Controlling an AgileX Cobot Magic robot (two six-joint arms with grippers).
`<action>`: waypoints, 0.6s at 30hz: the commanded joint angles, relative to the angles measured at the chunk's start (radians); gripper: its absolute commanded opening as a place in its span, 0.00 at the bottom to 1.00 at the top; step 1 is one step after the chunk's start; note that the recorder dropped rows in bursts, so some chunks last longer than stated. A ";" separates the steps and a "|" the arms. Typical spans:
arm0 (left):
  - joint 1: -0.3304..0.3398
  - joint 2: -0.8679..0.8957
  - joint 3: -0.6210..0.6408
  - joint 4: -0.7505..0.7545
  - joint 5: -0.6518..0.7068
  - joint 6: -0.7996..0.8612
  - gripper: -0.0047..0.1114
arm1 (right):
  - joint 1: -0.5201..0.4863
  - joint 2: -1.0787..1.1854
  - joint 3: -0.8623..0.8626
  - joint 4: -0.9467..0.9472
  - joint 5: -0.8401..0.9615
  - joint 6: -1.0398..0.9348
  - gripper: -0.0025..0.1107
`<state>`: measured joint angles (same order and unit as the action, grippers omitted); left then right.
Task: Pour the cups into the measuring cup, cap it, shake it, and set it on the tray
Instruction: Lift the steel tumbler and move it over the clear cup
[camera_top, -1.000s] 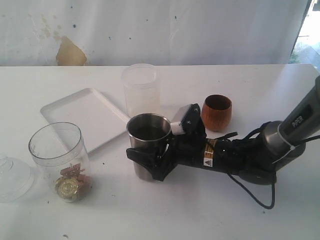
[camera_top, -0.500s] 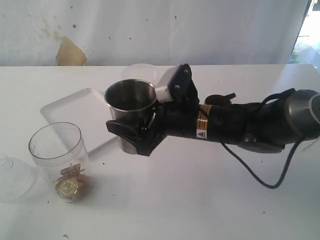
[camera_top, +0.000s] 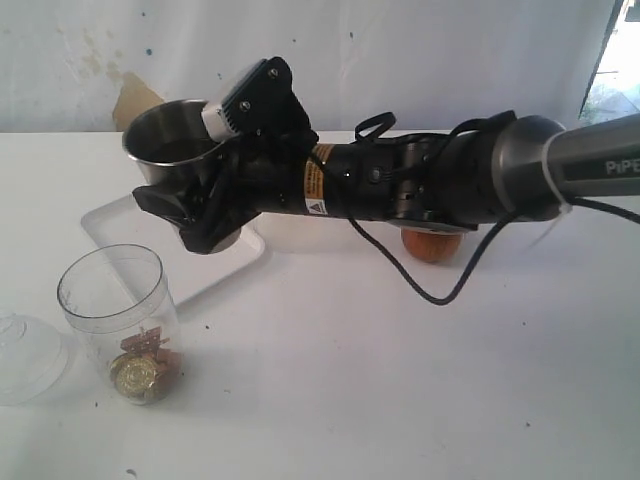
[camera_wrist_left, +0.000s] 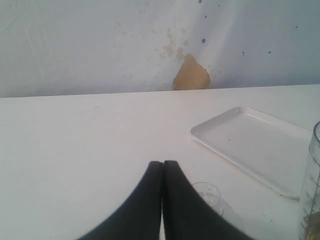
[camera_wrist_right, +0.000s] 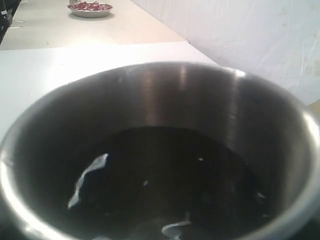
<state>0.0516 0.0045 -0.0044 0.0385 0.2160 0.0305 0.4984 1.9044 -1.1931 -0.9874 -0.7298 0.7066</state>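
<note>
1. My right gripper (camera_top: 188, 195) has its fingers clamped around the steel tumbler (camera_top: 168, 150), seemingly over the tray (camera_top: 190, 268).
2. The measuring cup (camera_top: 112, 300) stands below those fingers, apart.
3. My left gripper (camera_wrist_left: 162, 172) has its fingers pressed together.

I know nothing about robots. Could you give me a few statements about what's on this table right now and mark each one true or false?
1. The right gripper holds the steel tumbler off the table. True.
2. The measuring cup is empty. False: small things, one of them gold, lie at its bottom.
3. The measuring cup stands on the tray. False: it stands on the table beside the tray.
4. The left gripper is shut and holds nothing. True.
5. The measuring cup has a cap on. False: its top is open.
</note>
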 joint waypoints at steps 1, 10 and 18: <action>-0.005 -0.005 0.004 0.000 -0.012 -0.004 0.05 | 0.001 0.030 -0.065 0.025 -0.035 0.009 0.02; -0.005 -0.005 0.004 0.000 -0.012 -0.004 0.05 | 0.001 0.063 -0.101 0.007 -0.055 -0.011 0.02; -0.005 -0.005 0.004 0.000 -0.012 -0.004 0.05 | 0.010 0.063 -0.101 0.002 -0.084 -0.095 0.02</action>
<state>0.0516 0.0045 -0.0044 0.0385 0.2160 0.0305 0.5005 1.9826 -1.2824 -1.0059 -0.7690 0.6660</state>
